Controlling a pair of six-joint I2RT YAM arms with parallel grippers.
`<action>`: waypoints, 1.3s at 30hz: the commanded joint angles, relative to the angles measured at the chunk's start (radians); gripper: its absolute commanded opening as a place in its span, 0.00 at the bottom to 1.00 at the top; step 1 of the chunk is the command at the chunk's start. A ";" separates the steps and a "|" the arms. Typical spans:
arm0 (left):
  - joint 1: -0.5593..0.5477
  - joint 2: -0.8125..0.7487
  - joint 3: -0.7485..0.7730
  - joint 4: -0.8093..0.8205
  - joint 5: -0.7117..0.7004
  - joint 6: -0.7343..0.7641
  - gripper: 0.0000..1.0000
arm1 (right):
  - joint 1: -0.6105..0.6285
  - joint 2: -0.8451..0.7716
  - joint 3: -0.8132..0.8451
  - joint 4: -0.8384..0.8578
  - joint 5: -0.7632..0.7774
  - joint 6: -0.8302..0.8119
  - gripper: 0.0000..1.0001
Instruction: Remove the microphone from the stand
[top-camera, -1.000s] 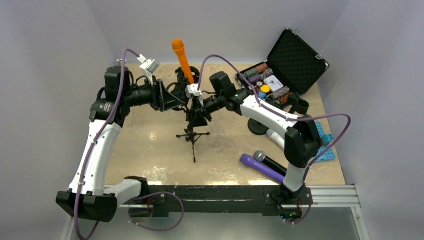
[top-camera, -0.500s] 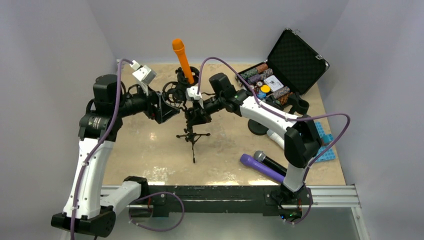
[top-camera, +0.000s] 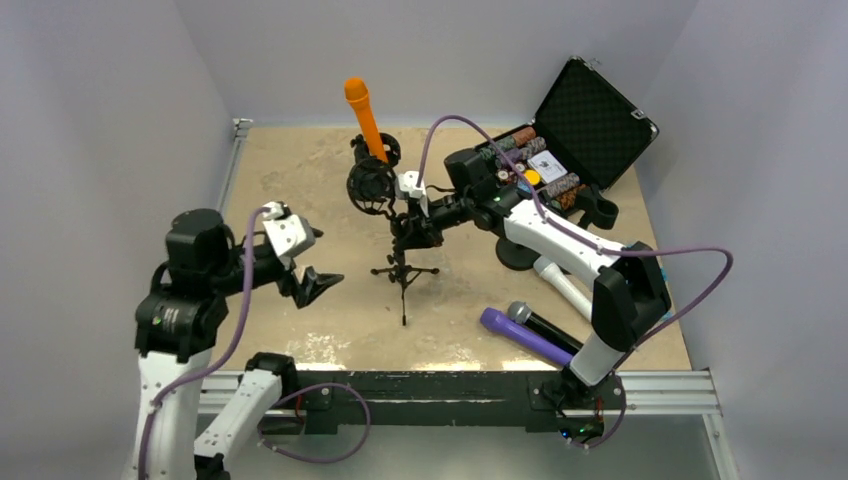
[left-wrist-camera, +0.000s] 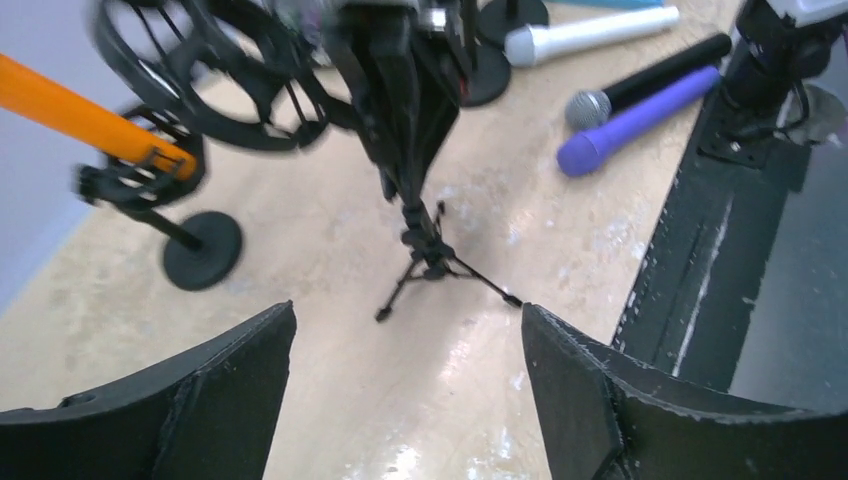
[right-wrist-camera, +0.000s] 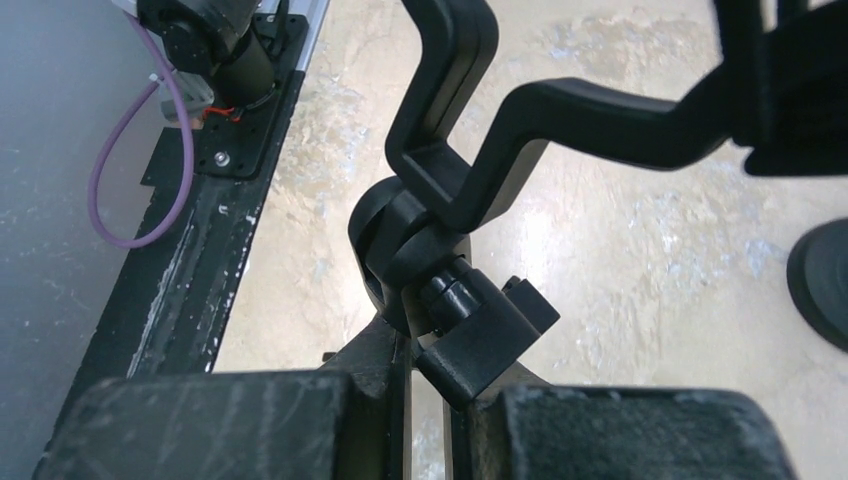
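Right gripper (right-wrist-camera: 430, 375) clamped shut on tripod (top-camera: 403, 272) stem, left gripper (top-camera: 316, 262) wide open and empty, well left of tripod, orange mic (top-camera: 364, 118) tilted behind

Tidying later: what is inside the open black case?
Rows of poker chips, a white card and a yellow chip lie in the case; the right arm covers its left end.

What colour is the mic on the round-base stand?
Orange microphone; best in top external view.

Four microphones (top-camera: 366, 120), one tripod stand (top-camera: 403, 272), one open case (top-camera: 590, 115), two arms (top-camera: 545, 232).
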 joint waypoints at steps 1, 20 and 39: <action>-0.002 0.041 -0.228 0.243 0.103 -0.053 0.83 | -0.046 -0.040 -0.084 -0.125 0.125 0.083 0.00; -0.239 0.418 -0.627 1.157 0.125 -0.233 0.67 | -0.063 -0.178 -0.242 -0.029 0.208 0.231 0.00; -0.301 0.427 -0.719 1.233 0.102 -0.292 0.38 | -0.056 -0.222 -0.298 -0.026 0.241 0.236 0.00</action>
